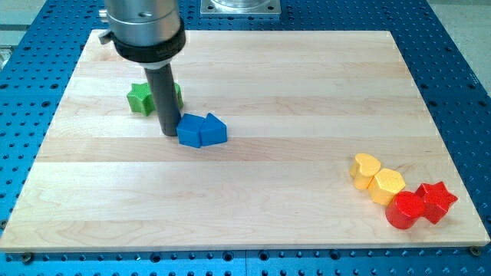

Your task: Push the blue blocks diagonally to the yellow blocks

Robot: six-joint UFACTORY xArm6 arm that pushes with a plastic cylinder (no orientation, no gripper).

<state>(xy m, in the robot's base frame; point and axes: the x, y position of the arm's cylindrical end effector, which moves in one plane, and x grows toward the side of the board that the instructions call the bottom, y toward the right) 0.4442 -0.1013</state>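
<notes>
Two blue blocks [202,129] sit pressed together left of the board's middle; their shapes are hard to make out. My tip [169,133] rests on the board right at their left side, touching or nearly touching. A yellow heart block [366,169] and a yellow hexagon-like block [387,185] lie at the view's lower right, far from the blue pair.
A green star block [141,99] sits behind the rod at the upper left, with another green block [178,95] partly hidden by the rod. A red round block [404,209] and a red star block [437,201] touch the yellow blocks at the lower right. The wooden board [245,69] lies on a blue perforated table.
</notes>
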